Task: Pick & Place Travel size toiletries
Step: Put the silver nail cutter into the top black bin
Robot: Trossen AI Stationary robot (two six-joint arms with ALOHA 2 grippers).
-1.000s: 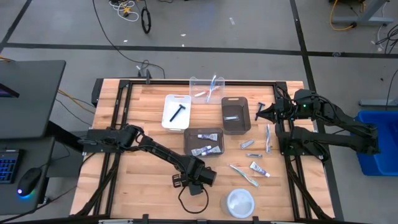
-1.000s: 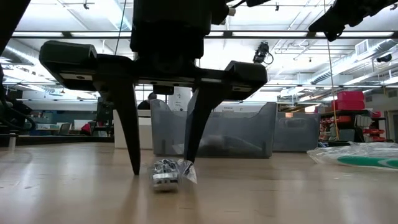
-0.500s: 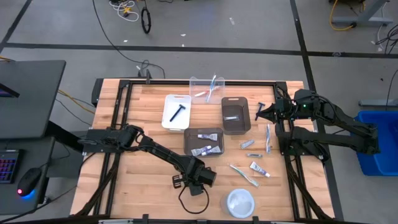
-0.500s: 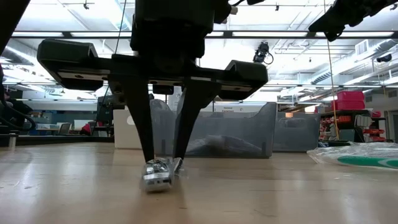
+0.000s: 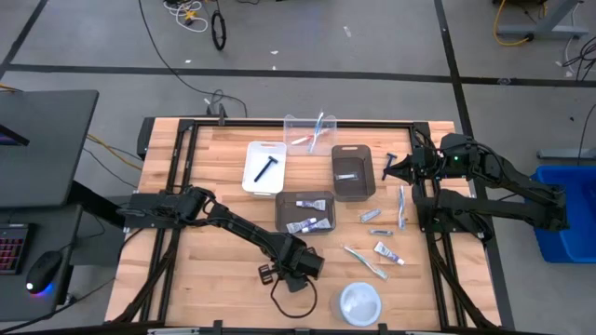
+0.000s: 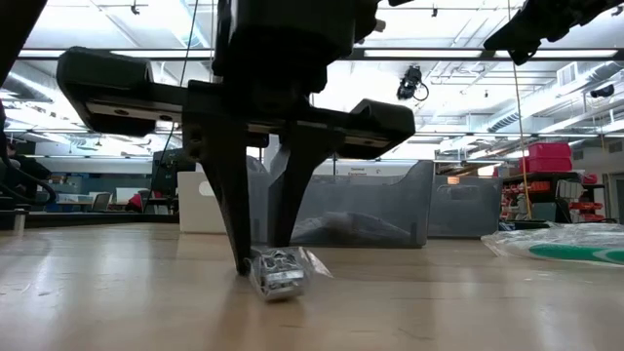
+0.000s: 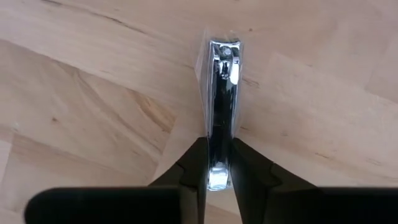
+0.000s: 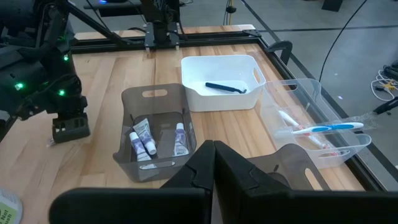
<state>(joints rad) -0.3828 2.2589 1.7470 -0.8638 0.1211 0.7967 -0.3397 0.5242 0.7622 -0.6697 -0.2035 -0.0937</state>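
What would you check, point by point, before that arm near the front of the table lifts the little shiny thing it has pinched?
1. Left gripper closed on the wrapped nail clipper: ok, fingers press both its sides.
2. Grip centred: not ok, only one end is held.
3. Clipper off the table: not ok, it rests on the wood.
4. Space around it: ok, the round white dish sits apart.
5. Right gripper out of the way: ok, shut, at the far right edge.
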